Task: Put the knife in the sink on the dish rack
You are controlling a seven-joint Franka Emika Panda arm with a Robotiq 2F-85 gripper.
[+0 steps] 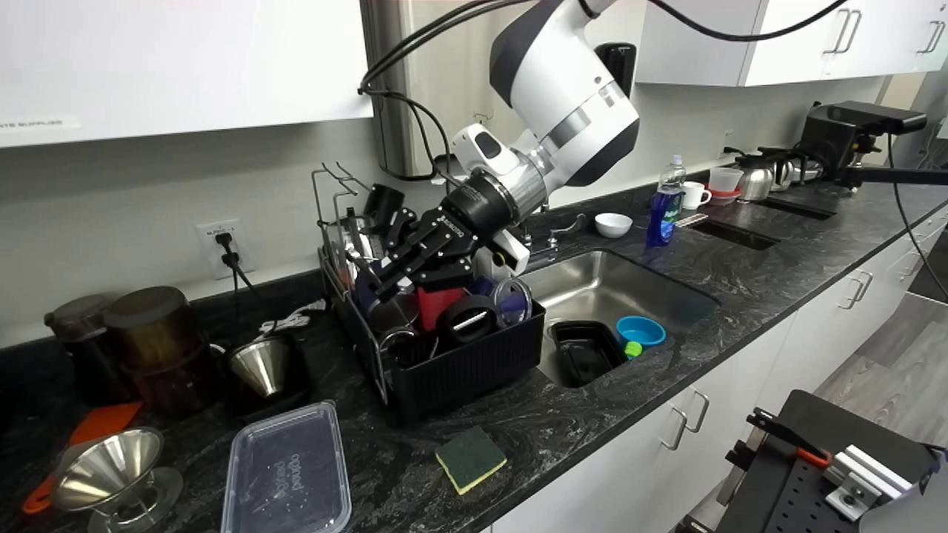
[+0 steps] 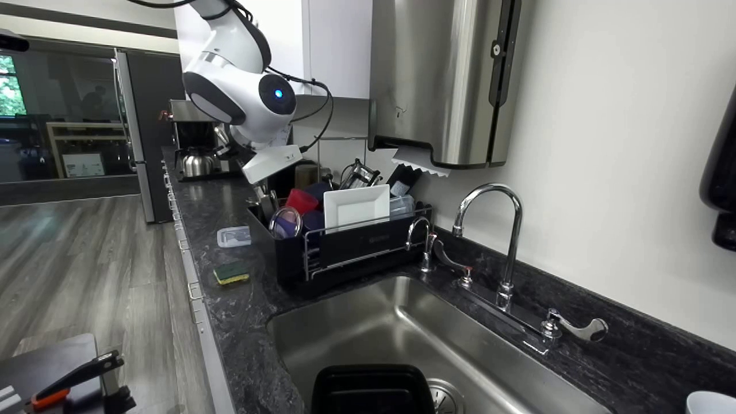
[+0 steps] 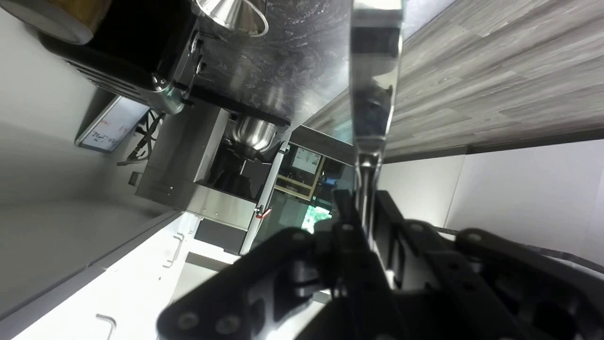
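Black jointed pincer (image 3: 363,198) pinched a long, mirror-bright metal knife (image 3: 375,89), apparently above the crowded, wire-railed black dish rack (image 2: 368,244). The knife was clear of the brushed-steel sink (image 2: 345,325); lowering and letting go seemed all that remained. The rack, ribbed at one end, held a glossy square white plate (image 2: 356,207) on edge and a smooth red cup (image 2: 302,201).

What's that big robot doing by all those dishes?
The robot arm is holding a shiny knife in its claw. The claw is up by the dish rack, which holds a white plate and lots more. The knife probably goes in there next. A black container and a blue bowl sit in the sink.
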